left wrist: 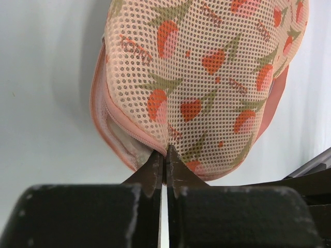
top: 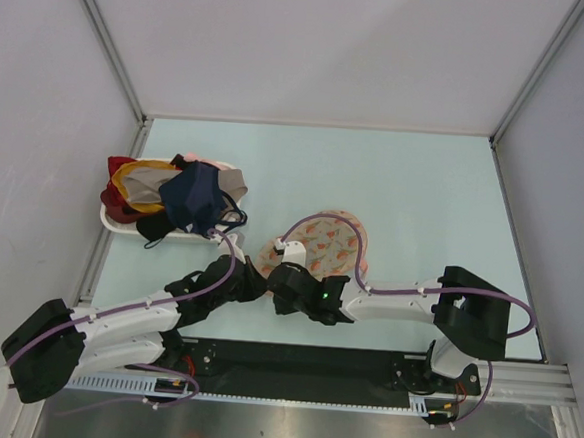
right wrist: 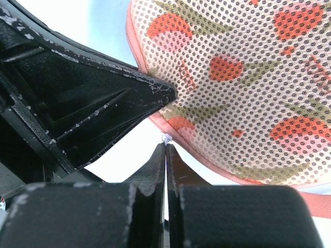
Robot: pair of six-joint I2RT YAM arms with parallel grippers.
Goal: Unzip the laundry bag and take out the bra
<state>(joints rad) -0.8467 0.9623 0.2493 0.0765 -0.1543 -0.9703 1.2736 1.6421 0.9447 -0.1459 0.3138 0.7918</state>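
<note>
White arms (top: 130,318) carry black joints, purple cables (top: 317,217) and scuffed black jaws.

My table (top: 424,188) is a pale green sheet filling the middle of the frame. Two things lie directly on it. A white tray (top: 108,220) heaped with clothes (top: 188,197) sits at the left edge. The flat laundry bag (top: 336,240) lies just below centre, near the tray's right end.

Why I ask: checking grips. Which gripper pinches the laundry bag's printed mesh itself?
The left gripper: its shut tips bite the laundry bag's printed mesh beside the zip. The right gripper's tips meet at a small white piece under the pink rim.
</note>
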